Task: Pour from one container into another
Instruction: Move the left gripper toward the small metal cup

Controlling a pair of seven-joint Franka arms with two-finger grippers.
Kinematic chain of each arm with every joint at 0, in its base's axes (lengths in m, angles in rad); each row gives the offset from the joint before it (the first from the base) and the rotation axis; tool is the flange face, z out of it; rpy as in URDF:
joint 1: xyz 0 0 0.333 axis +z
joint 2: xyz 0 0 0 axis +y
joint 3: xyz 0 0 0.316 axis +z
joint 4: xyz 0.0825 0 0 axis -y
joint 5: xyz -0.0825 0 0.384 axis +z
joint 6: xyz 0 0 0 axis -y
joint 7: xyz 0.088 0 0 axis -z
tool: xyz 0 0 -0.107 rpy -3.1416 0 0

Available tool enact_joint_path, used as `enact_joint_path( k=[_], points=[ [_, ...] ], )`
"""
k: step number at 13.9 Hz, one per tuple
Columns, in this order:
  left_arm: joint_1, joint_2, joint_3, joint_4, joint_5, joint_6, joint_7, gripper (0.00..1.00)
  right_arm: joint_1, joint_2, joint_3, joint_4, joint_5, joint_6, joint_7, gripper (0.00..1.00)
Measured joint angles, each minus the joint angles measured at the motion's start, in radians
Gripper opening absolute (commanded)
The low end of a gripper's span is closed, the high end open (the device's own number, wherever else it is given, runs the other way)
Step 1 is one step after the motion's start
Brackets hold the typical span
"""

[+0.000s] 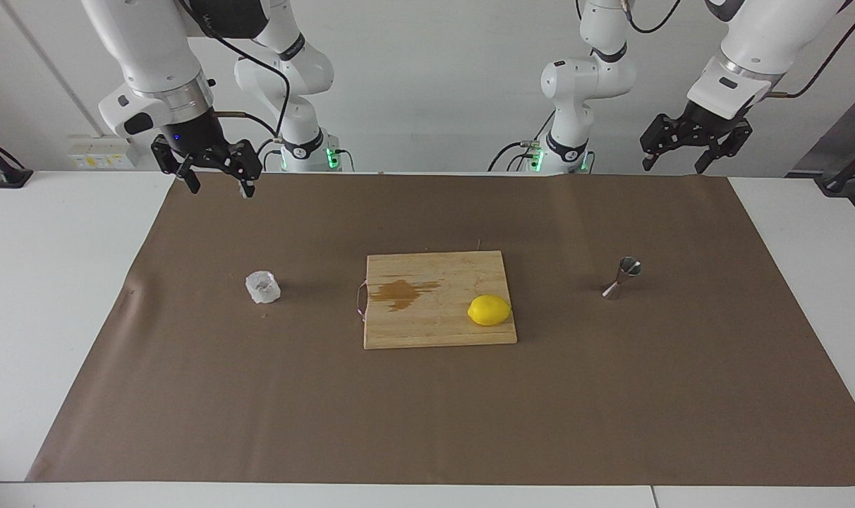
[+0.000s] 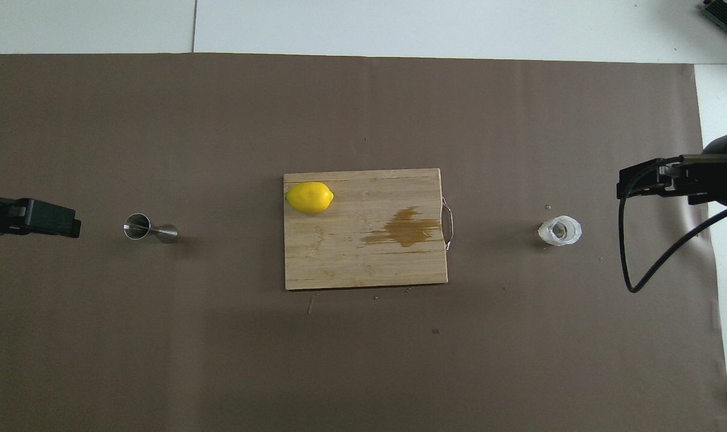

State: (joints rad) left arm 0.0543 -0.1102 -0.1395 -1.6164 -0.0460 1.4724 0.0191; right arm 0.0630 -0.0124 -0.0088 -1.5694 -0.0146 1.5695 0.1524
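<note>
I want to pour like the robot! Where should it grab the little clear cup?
Probably around the crinkly side wall of the cup, coming down at it from the right arm's end of the table. It stands upright with its mouth open on top, so a side grip by the open right tool keeps the rim free for tipping.

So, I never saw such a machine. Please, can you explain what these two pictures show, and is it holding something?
These are two robot arms at a table, each ending in a two-finger gripper. One picture looks at the robots from across the table; the other looks down from above the middle of it. On the brown mat lie a cutting board with a lemon and a brown stain, a clear tumbler toward the right arm's end, and a steel jigger toward the left arm's end. The right gripper and left gripper hang open in the air, holding nothing.
</note>
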Motion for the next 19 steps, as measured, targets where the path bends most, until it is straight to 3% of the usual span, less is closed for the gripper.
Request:
enact_joint_path(
  k=[13,19],
  points=[
    [-0.011,-0.011,0.002,-0.038,0.0,0.07,0.005,1.0,-0.001,0.0,0.0,0.0,0.0,0.0,0.0,1.0],
    [-0.006,0.082,0.018,-0.023,-0.034,0.148,0.005,1.0,-0.001,0.0,0.0,0.0,0.0,0.0,0.0,1.0]
  ],
)
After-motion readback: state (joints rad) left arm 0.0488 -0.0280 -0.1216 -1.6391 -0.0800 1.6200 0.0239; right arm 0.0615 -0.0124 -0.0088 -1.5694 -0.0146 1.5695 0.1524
